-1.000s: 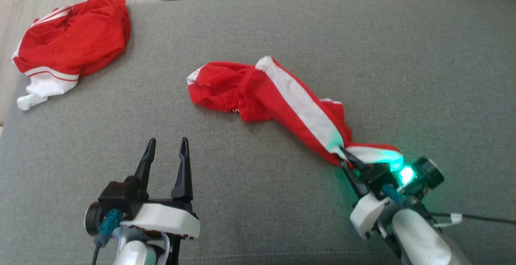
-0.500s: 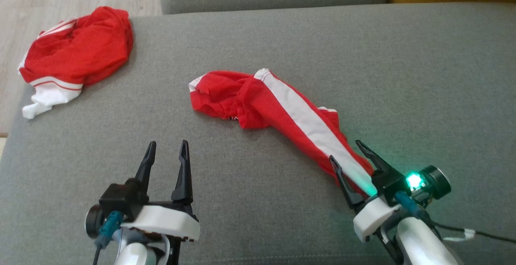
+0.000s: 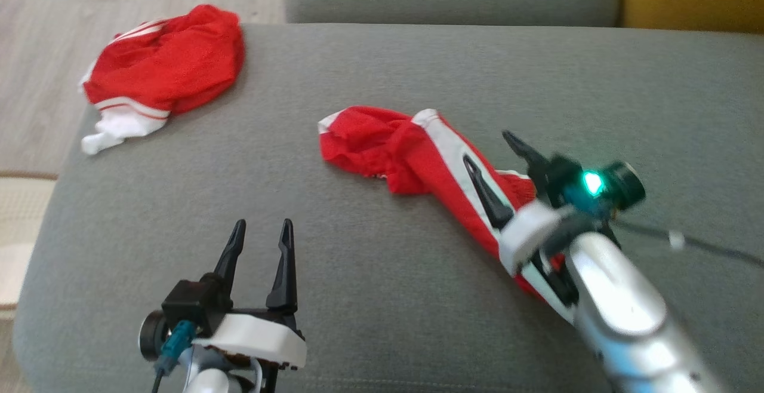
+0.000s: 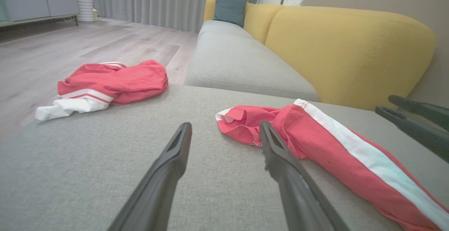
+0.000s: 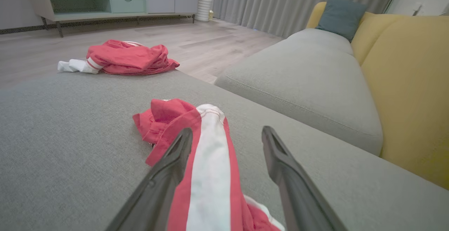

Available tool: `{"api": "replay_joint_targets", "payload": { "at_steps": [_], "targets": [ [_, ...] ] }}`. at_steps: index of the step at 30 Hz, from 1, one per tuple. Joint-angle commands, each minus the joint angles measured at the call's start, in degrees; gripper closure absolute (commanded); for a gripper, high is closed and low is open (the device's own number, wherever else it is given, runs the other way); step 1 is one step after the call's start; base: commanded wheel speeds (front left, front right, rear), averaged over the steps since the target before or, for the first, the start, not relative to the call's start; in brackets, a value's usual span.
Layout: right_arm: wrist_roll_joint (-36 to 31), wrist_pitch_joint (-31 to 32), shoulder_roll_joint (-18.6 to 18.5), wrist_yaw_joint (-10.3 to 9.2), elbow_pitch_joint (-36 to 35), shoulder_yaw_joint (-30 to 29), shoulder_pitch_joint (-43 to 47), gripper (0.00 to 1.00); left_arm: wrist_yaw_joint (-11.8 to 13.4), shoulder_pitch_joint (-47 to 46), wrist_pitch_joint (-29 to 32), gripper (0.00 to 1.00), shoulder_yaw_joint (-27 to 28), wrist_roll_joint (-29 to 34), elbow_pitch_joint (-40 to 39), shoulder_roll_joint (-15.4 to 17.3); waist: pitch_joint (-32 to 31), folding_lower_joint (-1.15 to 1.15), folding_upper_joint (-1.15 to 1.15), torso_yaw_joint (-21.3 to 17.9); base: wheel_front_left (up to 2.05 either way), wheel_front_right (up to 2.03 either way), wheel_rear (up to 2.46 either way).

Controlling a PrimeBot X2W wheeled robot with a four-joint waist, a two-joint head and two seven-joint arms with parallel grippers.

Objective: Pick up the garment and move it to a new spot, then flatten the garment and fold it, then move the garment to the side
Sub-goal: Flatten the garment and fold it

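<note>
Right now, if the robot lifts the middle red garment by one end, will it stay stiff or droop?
It would probably droop: the garment lies crumpled in soft folds. It looks thin, so likely light. Pushed, it may bunch up on the cushion rather than slide.

I see the grey seat cushion [image 3: 370, 297] carrying two red-and-white pieces — the striped garment [image 3: 382, 142] stretched across its middle toward the near right, a crumpled bundle [image 3: 173, 70] at its far left corner.
</note>
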Motion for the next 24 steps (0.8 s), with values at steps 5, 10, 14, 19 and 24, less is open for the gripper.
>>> {"api": "replay_joint_targets", "payload": {
  "at_steps": [5,10,14,19,24],
  "targets": [
    [4.16,5.64,1.18,0.42,7.8,5.81,-10.52,0.0,0.04,-2.01,-0.71,0.0,0.69,-0.46,-1.41,-0.18,0.87,0.0,0.0,3.2,0.0,0.0,0.0],
    [5.76,8.24,1.44,0.42,17.15,8.78,-16.15,0.0,0.13,-2.9,-0.71,0.0,-0.49,-1.0,-1.1,-0.18,1.64,0.0,0.0,5.44,0.0,0.0,0.0],
    [5.41,7.75,1.57,0.42,23.63,8.68,-19.27,0.0,0.14,-3.51,-0.71,0.0,-1.07,-1.31,-0.73,-0.18,2.26,0.0,0.0,7.04,0.0,0.0,0.0],
    [4.89,6.03,2.02,0.42,29.61,8.09,-21.75,0.71,0.16,-4.06,-0.71,0.0,-1.46,-1.45,-0.42,-0.18,2.8,0.0,0.0,8.54,0.0,0.0,0.0],
    [4.66,3.35,2.53,0.42,32.95,8.43,-23.17,1.0,0.32,-4.11,-0.71,0.0,-1.22,-1.34,-0.37,-0.18,3.0,0.0,0.0,9.09,0.0,0.0,0.0]
  ]
}}
